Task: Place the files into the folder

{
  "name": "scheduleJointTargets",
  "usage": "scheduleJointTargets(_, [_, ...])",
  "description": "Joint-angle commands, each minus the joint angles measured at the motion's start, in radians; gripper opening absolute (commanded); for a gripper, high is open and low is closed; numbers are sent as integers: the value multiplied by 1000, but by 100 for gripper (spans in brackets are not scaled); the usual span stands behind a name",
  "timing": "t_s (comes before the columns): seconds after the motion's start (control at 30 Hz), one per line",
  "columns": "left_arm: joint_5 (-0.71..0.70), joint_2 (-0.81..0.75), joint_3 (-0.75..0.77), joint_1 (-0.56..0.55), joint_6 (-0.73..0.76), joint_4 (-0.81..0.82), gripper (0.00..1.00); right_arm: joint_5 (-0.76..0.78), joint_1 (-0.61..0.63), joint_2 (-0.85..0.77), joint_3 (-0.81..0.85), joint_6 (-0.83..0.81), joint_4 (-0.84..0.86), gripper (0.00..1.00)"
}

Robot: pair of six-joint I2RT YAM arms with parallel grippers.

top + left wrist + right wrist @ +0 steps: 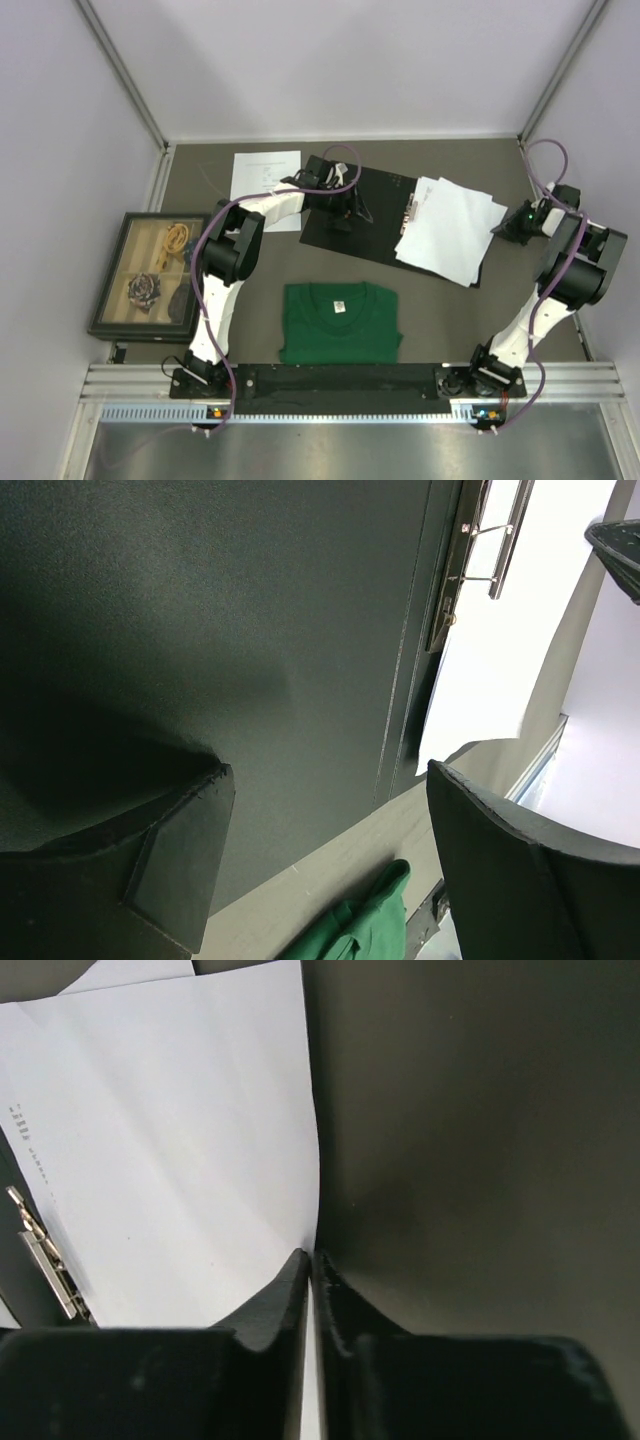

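Spread left gripper over open black flat folder, right gripper pinching loose white paper sheets, green T-shirt near, dark-framed compartment box left, print illegible.

Overhead, two close wrist views; common folder

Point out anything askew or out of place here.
The files are fanned and tilted on the right half of the open folder, overhanging its right edge instead of lying squared by the clip. The right hand pinches their edge. One more sheet lies apart on the table, beside the folder's far left corner.
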Motion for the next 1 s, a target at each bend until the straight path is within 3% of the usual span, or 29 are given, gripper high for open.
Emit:
scheduleJointTargets(0.0, [-40, 41, 11, 4, 41, -19, 83, -30, 4, 23, 57, -102, 7, 0])
scheduleJointTargets(0.37, [-40, 41, 8, 4, 39, -19, 83, -126, 7, 21, 100, -211, 15, 0])
scheduleJointTargets(0.63, [-40, 39, 8, 4, 39, -19, 83, -123, 70, 20, 163, -324, -62, 0])
scheduleJointTargets(0.97, [-41, 33, 7, 4, 41, -21, 83, -111, 96, 32, 189, -352, -94, 0])
